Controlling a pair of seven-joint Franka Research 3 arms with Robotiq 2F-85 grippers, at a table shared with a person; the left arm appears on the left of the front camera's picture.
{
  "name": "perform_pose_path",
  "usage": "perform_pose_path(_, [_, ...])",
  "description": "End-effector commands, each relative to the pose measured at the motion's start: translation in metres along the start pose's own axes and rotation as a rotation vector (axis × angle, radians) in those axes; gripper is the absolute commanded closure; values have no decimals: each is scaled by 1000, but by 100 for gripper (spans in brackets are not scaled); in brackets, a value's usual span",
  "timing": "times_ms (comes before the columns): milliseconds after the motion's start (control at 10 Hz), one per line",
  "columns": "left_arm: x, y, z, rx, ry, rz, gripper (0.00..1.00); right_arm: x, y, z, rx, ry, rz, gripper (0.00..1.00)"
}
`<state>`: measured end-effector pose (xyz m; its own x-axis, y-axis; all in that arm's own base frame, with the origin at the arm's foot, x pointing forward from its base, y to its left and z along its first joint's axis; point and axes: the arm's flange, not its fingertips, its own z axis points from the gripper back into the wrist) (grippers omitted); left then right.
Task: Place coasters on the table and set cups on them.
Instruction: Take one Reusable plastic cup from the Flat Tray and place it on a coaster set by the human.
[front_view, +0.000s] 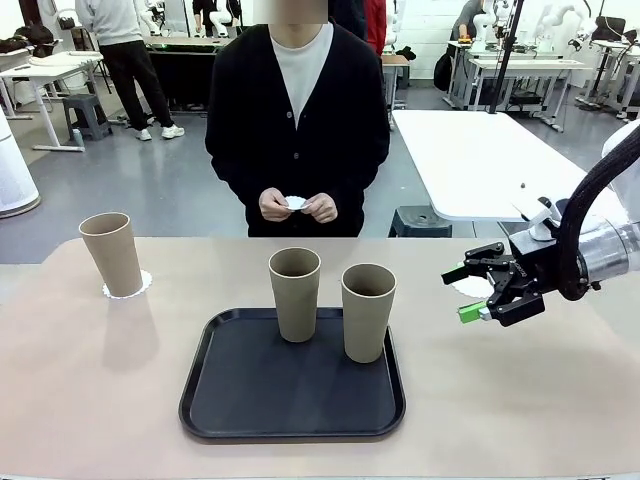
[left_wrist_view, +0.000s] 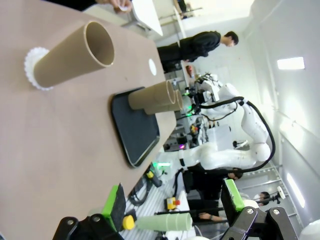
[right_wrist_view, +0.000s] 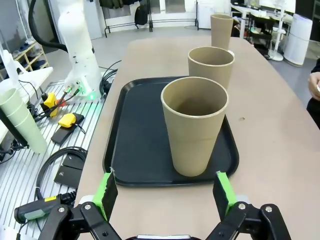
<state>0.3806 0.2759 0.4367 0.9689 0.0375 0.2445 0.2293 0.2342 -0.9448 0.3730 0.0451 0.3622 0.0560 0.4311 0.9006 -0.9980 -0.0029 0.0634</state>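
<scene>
Looking across the table in the front view, the right gripper hung with its fingers spread wide and empty, aimed sideways toward the black tray. A bare coaster lay on the table just behind it. The middle cup and the right cup stood upright on the tray, mouths up. The left cup stood upright on the left coaster. The person's hands held another coaster.

In the left wrist view, rolled sideways, the left gripper was released, nothing between its green pads, with the left cup well ahead.

In the right wrist view, the right cup stood just ahead of the open fingers, untouched, its long axis vertical.
</scene>
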Motion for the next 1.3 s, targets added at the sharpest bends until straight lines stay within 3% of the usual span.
perform_pose_path(0, [0, -3, 2, -7, -4, 4, 0, -5, -6, -13, 47, -37, 77, 0])
perform_pose_path(600, [0, -3, 2, -7, -4, 4, 0, -40, -44, -70, 28, -130, 41, 0])
perform_pose_path(1200, [0, -3, 2, -7, -4, 4, 0, -46, -46, -91, 63, -144, 74, 0])
